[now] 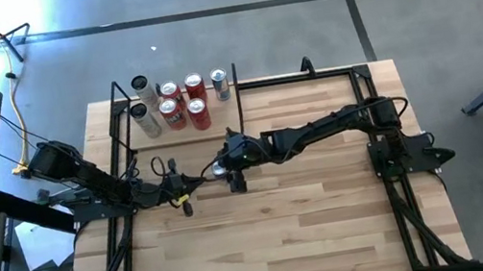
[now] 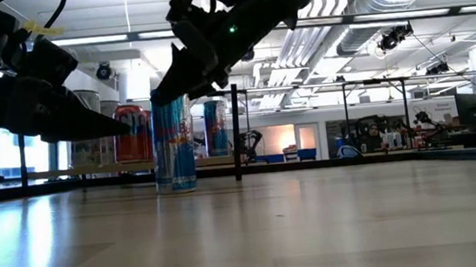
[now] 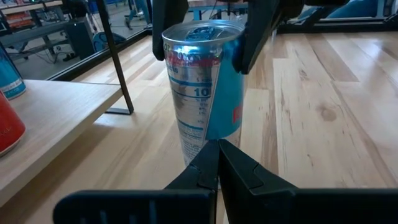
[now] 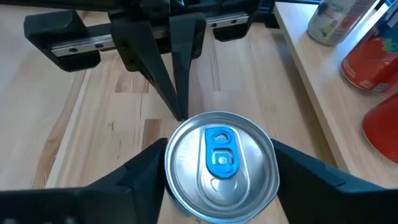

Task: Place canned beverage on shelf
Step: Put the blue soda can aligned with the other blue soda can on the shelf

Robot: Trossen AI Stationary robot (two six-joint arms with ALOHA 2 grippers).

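A tall blue-and-silver canned beverage (image 1: 220, 168) stands upright on its base on the tabletop, in front of the shelf (image 1: 220, 119). The shelf is a small pale board with black rod ends. My right gripper (image 4: 219, 155) reaches in from the table's right and slants down over the can's top (image 4: 219, 165). It is open, with one finger on each side of the upper wall. My left gripper (image 3: 217, 155) is shut and points at the can's upper part from the left, stopping just short of it. My right gripper has its two fingers (image 3: 255, 31) close against opposite sides of the can's upper wall (image 3: 205, 56), slanting down from the table's right. I cannot tell whether they touch it. The can stands upright on the table.
Several red and silver cans (image 1: 183, 101) stand on the shelf board at the far left. A black upright rod (image 3: 118, 62) marks the shelf's end beside the can. Black frame rails (image 1: 310, 74) run along the table's edges. Bare tabletop (image 1: 287, 235) lies toward the near edge.
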